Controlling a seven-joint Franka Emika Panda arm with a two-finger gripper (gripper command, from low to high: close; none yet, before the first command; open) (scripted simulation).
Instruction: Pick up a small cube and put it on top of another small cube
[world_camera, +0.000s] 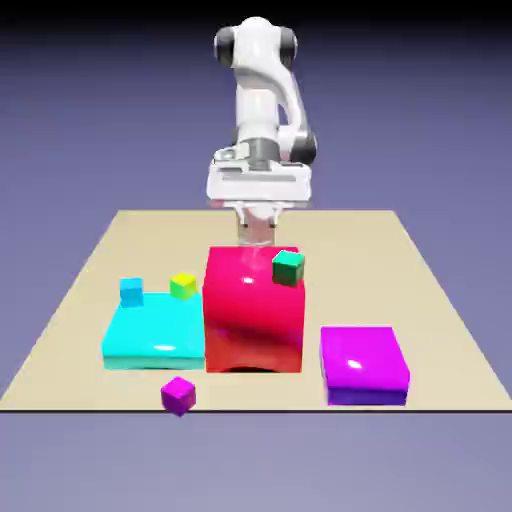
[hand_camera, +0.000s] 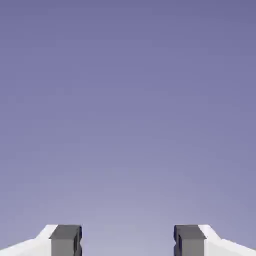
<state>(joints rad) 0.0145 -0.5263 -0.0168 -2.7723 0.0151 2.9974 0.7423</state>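
Claw (hand_camera: 128, 241), white with grey tips, gapes empty; small glossy magenta cube (world_camera: 178, 395), near left, awaits picking and stacking.

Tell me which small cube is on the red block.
The green cube. It shows at the red block's upper corner on the exterior view's right; the blue, yellow and magenta ones are all off it.

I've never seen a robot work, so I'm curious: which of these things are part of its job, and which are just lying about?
Part of the job:
- tiny magenta cube
- a second small cube; which one, I can't tell

Just lying about:
- red block
- cyan block
- flat magenta block
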